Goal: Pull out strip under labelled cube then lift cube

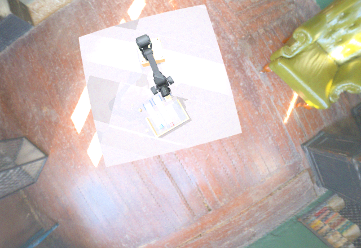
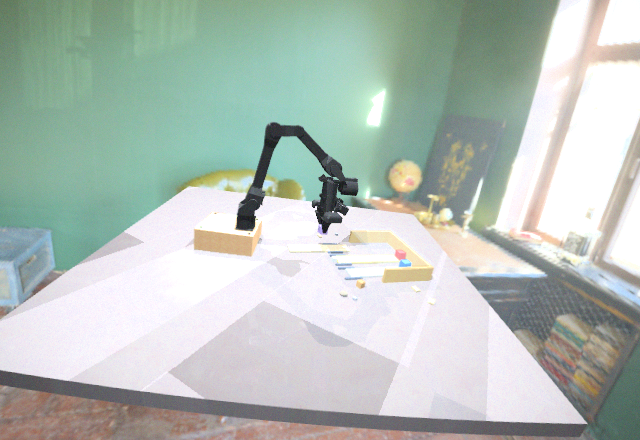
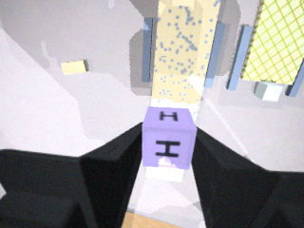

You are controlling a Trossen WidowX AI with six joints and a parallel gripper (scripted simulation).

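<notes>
- The arm's base stands left of the three-sided tray, which opens toward it.
- The tray holds pale strips, a red cube and a blue cube.
- The gripper is clamped on the purple H cube, lifted above a dotted yellow strip.
- From above, glare washes out the strips; the cube is hidden under the wrist.
- Small bits lie on the table near the tray's end.
</notes>
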